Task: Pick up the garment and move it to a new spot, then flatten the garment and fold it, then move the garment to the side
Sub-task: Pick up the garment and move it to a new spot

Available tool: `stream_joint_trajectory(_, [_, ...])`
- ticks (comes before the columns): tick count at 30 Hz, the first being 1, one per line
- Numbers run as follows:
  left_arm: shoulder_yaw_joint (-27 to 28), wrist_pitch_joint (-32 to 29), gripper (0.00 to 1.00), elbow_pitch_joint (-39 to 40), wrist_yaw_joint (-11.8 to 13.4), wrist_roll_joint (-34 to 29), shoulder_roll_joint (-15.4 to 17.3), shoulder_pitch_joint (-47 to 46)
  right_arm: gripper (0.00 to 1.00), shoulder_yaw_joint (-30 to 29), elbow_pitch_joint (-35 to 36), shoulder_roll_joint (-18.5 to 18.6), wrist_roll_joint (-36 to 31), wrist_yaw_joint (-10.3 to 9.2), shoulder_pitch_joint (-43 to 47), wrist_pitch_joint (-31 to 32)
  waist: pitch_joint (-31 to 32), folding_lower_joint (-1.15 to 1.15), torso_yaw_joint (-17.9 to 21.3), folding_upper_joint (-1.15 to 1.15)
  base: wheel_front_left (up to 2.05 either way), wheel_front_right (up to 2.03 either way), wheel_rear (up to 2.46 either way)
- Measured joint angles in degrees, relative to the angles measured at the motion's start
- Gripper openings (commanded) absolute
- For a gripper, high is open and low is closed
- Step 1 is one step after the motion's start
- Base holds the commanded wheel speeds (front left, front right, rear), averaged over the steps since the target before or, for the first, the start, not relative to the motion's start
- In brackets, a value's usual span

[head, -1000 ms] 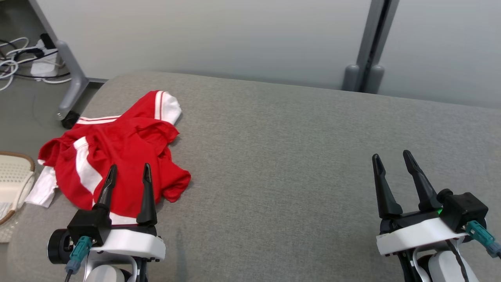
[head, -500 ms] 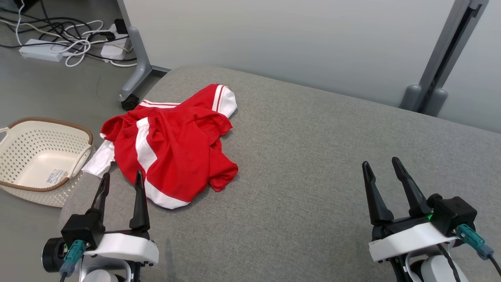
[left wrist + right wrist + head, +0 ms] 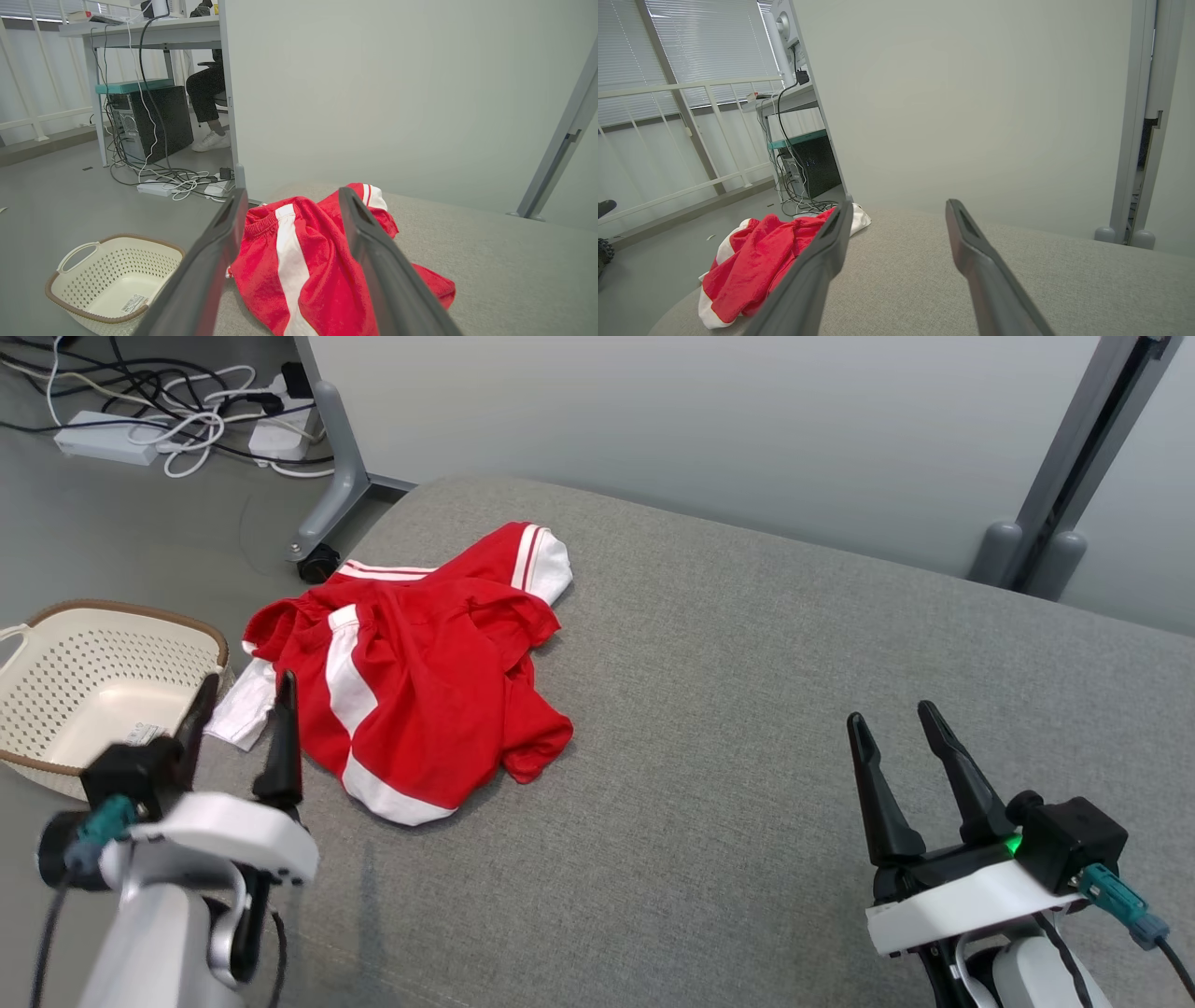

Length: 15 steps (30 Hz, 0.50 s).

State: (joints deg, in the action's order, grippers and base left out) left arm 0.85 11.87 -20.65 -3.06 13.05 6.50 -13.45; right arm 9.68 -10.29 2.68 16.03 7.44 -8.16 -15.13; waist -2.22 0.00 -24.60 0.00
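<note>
The garment (image 3: 420,681) is a crumpled red piece with white stripes and white trim, lying near the left end of the grey cushioned surface (image 3: 747,709). In the left wrist view the garment (image 3: 308,261) lies just ahead between the fingers. From the right wrist the garment (image 3: 756,261) sits far off to the left. My left gripper (image 3: 245,698) hovers open at the garment's near left edge, with nothing between its fingers. My right gripper (image 3: 894,728) stands open over bare cushion at the lower right, well away from the cloth.
A cream perforated basket (image 3: 84,681) with a brown rim stands on the floor just left of the cushion. Power strips and tangled cables (image 3: 177,425) lie on the floor behind it. A grey partition leg with a caster (image 3: 322,537) stands at the cushion's far left corner.
The head camera has turned left, bringing the basket and cables into view. My left arm has swung left, now at the garment's left edge. Both grippers stay open.
</note>
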Motion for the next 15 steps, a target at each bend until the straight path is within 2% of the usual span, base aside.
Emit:
stream_joint_trajectory(10, [2.74, -20.25, 1.00, -10.05, -2.69, 6.43, 8.82, -18.19, 1.00, 1.22, 0.89, 0.16, -0.75, 0.00, -2.65, -0.01, -2.79, 0.00, 3.06, 0.00, 0.00, 0.00, 0.00])
stream_joint_trajectory(15, [3.09, -26.72, 1.00, -16.82, -3.47, 8.92, 12.02, -24.80, 1.00, 1.81, 1.62, 0.54, -1.02, 0.01, -4.36, -0.01, -4.66, -0.01, 6.24, 0.00, 0.00, 0.00, 0.00])
